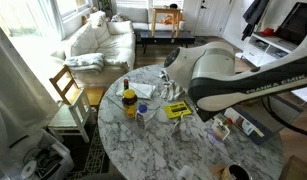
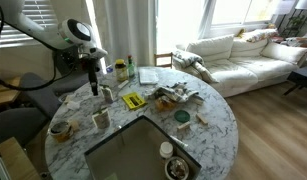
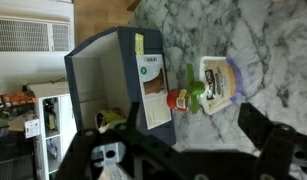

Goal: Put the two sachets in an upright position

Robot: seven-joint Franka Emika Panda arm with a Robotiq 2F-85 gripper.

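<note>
Two small tan packets with reddish print, the sachets (image 2: 106,95), sit near the table's edge just right of my gripper (image 2: 93,87). They also show as small reddish-tan shapes (image 1: 220,128) beside the arm. They are too small to tell whether they stand or lie. In the wrist view my gripper (image 3: 183,150) is open and empty, with its dark fingers wide apart over a tan packet and a small green-topped red item on the marble. One of the sachets is in the wrist view.
A flat yellow pack (image 2: 134,101) (image 1: 177,110) lies mid-table beside a crumpled pale cloth (image 2: 178,95). An open blue box (image 3: 113,80) and a green-capped bottle (image 3: 193,97) lie ahead of the gripper. A yellow jar (image 1: 129,100), a cup (image 2: 101,120) and a bowl (image 2: 60,128) stand on the round marble table (image 2: 218,125).
</note>
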